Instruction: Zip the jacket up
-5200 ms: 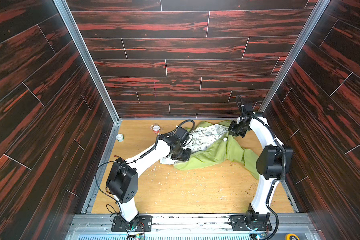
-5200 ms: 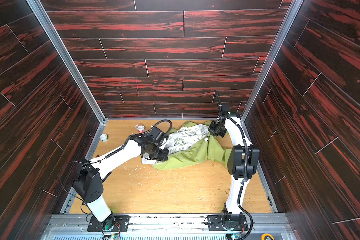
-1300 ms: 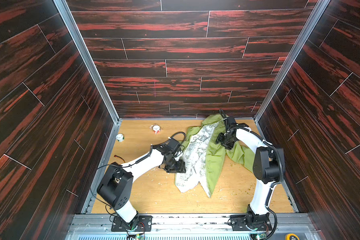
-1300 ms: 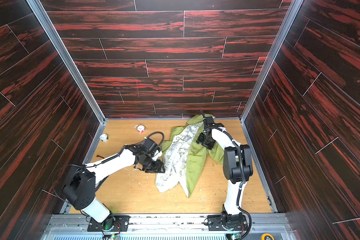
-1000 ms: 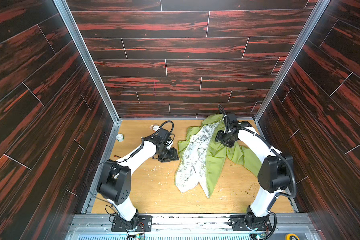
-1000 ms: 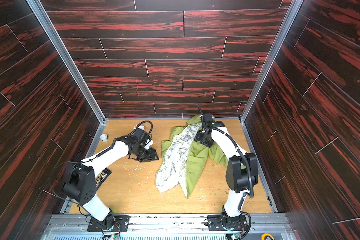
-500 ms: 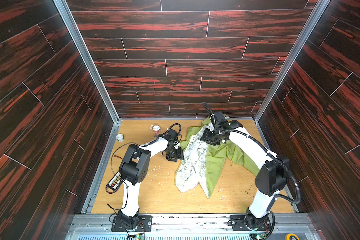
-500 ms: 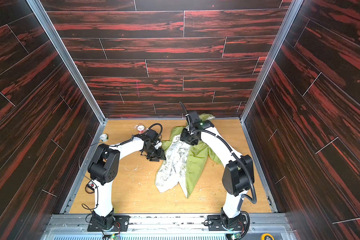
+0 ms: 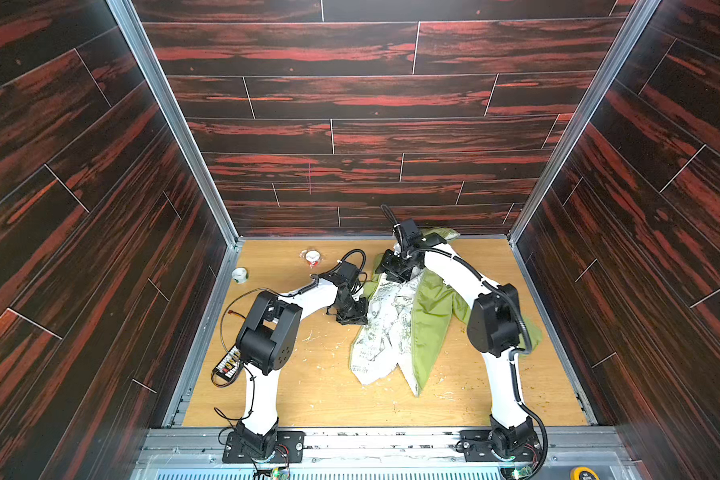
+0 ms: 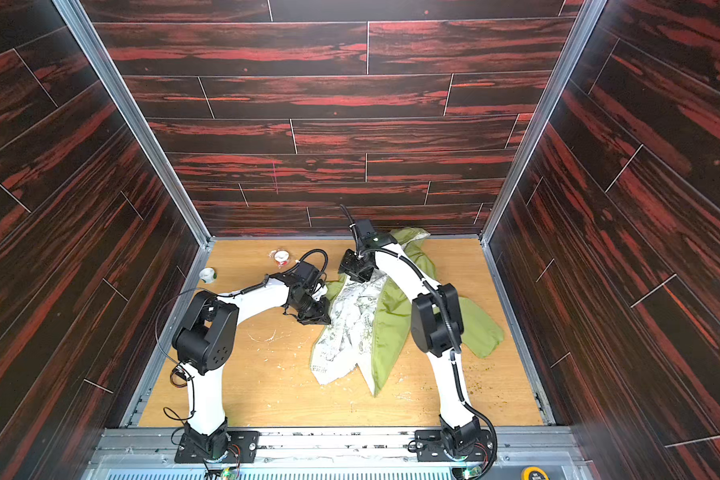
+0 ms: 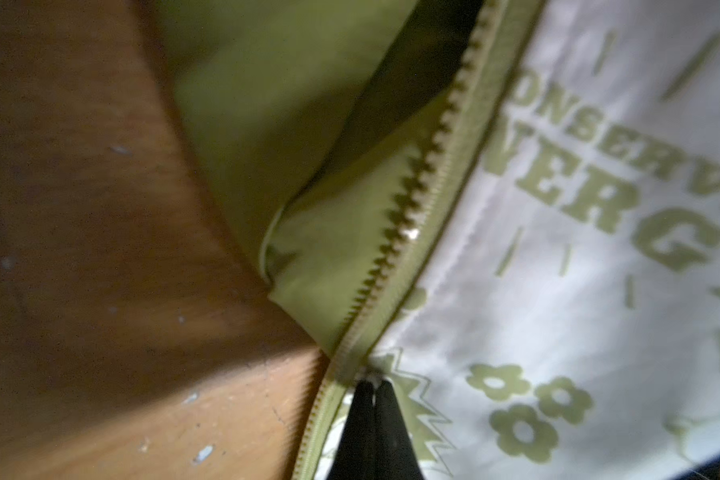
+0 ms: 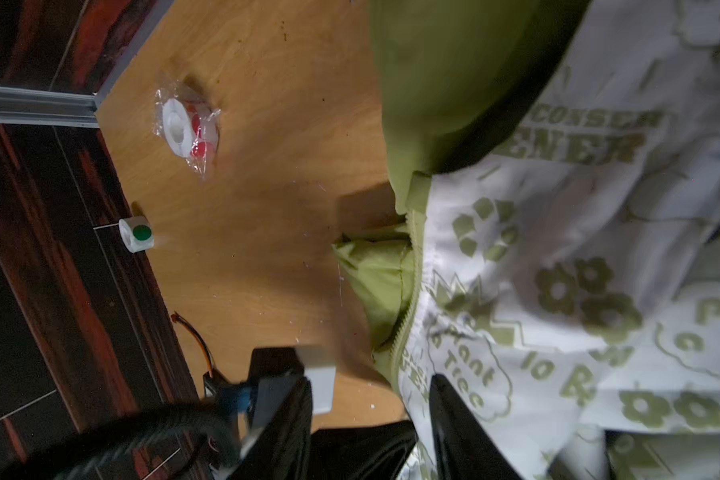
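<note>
My left tool (image 11: 373, 388) is pinched shut on the jacket's (image 9: 429, 332) left zipper edge (image 11: 412, 232); my right tool (image 12: 371, 386) gapes partly over its far end. It lies open, centre-right on the bench (image 9: 329, 395).

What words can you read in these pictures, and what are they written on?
"ONSERV" over "ERG", cut off: jacket lining, left wrist view.
"CONSER" over "ENER", cut off: same lining, right wrist view.
"Plant a Tree": cloud print there.
Other prints: too blurred.

Dark, red-streaked wood-plank walls (image 9: 350, 104) with grey metal corner rails (image 9: 175, 124) enclose a brightly lit, scuffed light wooden surface (image 9: 329, 399).
</note>
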`<action>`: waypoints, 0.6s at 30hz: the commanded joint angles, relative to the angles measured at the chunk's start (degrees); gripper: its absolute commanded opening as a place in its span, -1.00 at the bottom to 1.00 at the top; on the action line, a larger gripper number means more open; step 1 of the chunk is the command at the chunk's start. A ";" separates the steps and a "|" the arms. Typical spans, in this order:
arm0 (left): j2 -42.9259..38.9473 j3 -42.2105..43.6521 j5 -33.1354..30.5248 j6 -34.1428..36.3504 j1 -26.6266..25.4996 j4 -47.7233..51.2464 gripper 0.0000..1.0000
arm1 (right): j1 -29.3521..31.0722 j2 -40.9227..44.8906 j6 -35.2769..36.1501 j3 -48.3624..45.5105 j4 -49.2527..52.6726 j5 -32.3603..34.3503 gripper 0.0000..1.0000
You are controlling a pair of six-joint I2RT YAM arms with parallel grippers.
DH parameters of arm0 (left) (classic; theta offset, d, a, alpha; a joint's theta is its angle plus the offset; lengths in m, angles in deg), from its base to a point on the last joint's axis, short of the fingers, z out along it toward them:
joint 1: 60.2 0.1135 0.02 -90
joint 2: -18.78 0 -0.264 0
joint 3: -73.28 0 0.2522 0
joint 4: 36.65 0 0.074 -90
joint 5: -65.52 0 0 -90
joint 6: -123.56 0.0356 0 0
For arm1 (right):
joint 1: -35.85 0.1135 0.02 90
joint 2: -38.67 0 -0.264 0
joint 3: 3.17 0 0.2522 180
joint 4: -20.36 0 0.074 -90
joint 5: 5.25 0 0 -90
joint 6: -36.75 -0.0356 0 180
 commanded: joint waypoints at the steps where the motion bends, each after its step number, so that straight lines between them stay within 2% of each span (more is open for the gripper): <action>1: -5.28 0.93 0.34 -0.80 0.02 -1.50 -1.00 | 0.42 -6.18 -1.80 5.94 4.35 0.63 0.03; 8: -8.28 1.34 0.00 -0.28 -0.06 -0.97 -1.00 | 0.36 -15.71 -1.89 19.94 13.82 6.03 0.11; 18: -9.22 2.29 -2.05 0.68 -0.06 1.03 -0.98 | -0.38 -19.78 -2.87 19.99 13.32 7.76 0.05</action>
